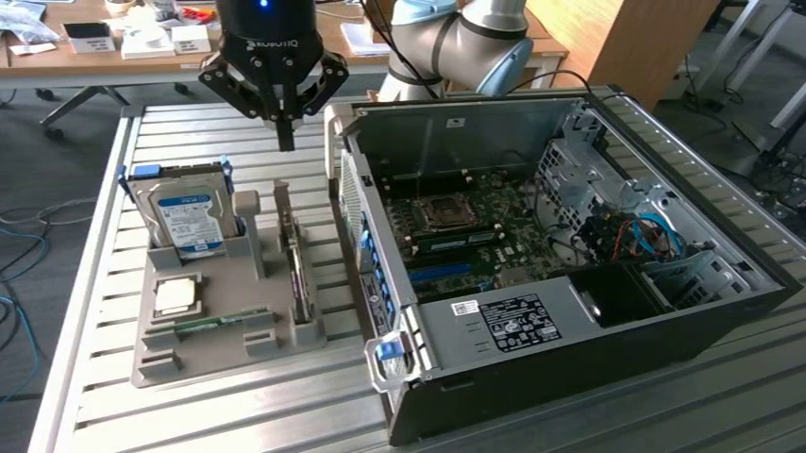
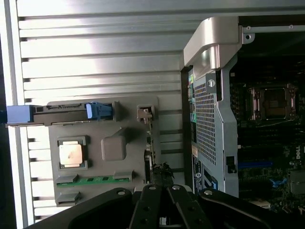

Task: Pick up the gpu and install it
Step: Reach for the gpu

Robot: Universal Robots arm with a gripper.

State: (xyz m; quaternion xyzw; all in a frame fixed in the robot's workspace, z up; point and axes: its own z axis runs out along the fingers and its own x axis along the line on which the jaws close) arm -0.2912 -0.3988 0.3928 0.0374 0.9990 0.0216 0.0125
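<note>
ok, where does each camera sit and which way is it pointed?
Exterior view: sits high up, off the arm, and looks down on the table, with the tray on its left and the open computer case on its right. It shows the arm and the shut gripper above the tray.
Wrist view: sits on the wrist and looks down past the gripper onto the tray, gpu and case.
Shared: gripper, tray, gpu, case.

Slatted metal worktop (image 1: 89, 340) carries a grey parts tray (image 1: 214, 357) just beside an open computer case (image 1: 567, 377).
</note>
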